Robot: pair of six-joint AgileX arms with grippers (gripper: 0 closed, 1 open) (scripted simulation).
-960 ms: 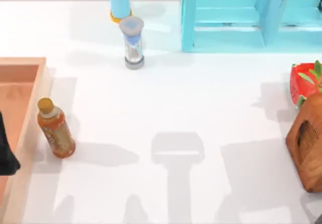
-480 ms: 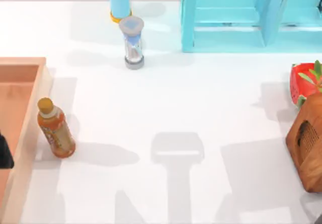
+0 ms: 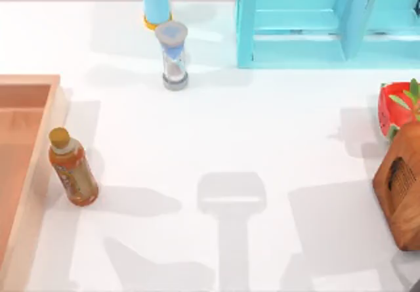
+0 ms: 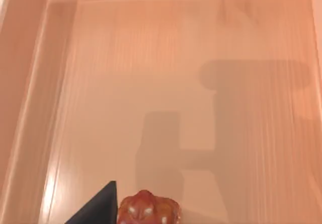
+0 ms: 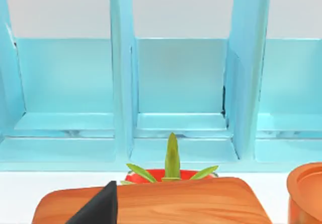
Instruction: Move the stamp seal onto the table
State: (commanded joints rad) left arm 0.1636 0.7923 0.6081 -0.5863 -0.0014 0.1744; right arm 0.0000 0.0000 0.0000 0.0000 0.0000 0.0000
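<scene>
The dark shape of the left arm that stood at the left edge of the top view half a second ago is gone from there, and the shadow at the lower left has changed. In the left wrist view the left gripper point(image 4: 98, 213) sits low in the frame, just beside the stamp seal point(image 4: 148, 211), whose dark red end shows over the tray point(image 3: 36, 174) floor. Whether the gripper clasps it cannot be told. The amber bottle point(image 3: 73, 174) stands just beside the tray's raised rim. Beyond it the table point(image 3: 262, 134) lies open as far as the wooden block point(image 3: 401, 193) at the right edge. The right gripper point(image 5: 98, 210) hangs above that block, its state not to be told.
</scene>
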